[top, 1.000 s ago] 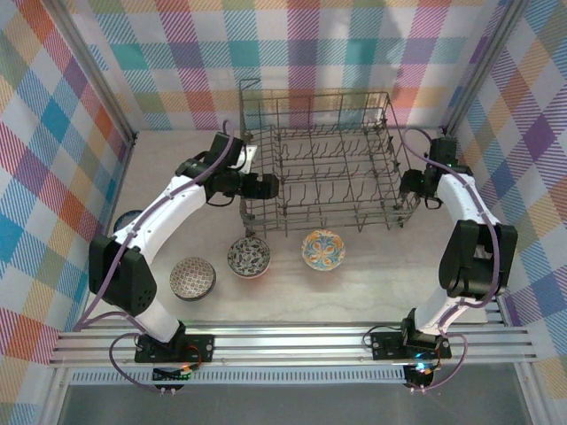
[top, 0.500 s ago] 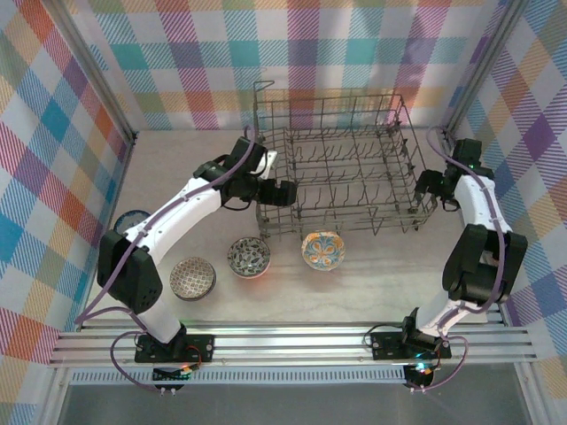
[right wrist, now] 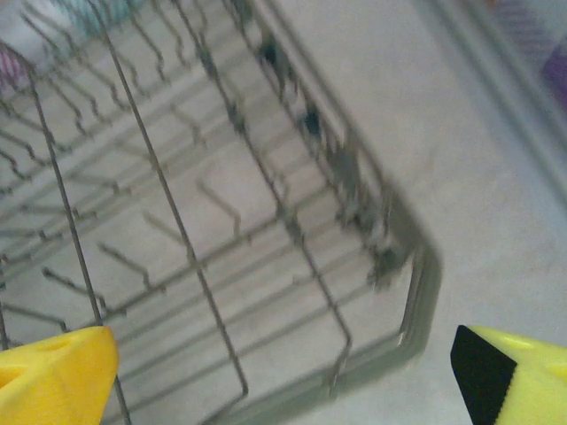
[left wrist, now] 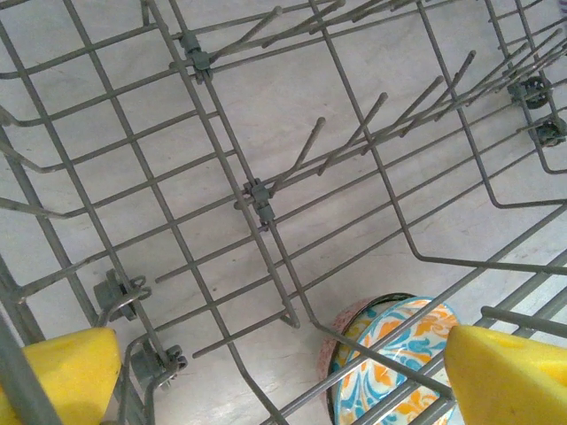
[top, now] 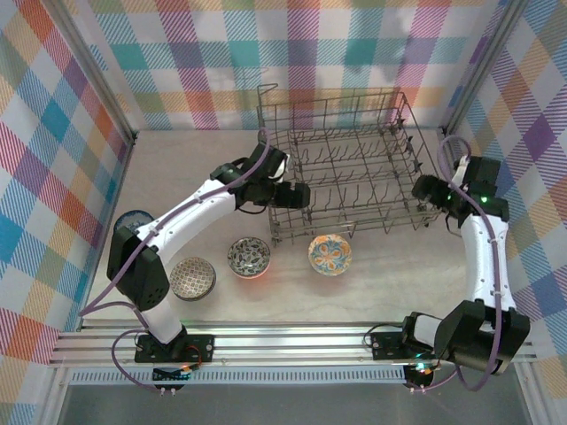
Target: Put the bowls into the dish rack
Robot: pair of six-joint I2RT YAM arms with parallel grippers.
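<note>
Left gripper [left wrist: 282, 363] and right gripper [right wrist: 283, 367] gaped wide, empty; the bowl [left wrist: 394, 335] near the left looked slick, breakable; best pinched at its rim.

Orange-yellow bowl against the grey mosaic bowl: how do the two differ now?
The orange-yellow bowl has a bright orange, yellow and blue inside; the grey mosaic bowl is grey-patterned inside. The orange-yellow bowl lies close before the near side of the dish rack; the grey mosaic bowl lies further left, away from it. Both stand upright on the table, outside the rack.
</note>
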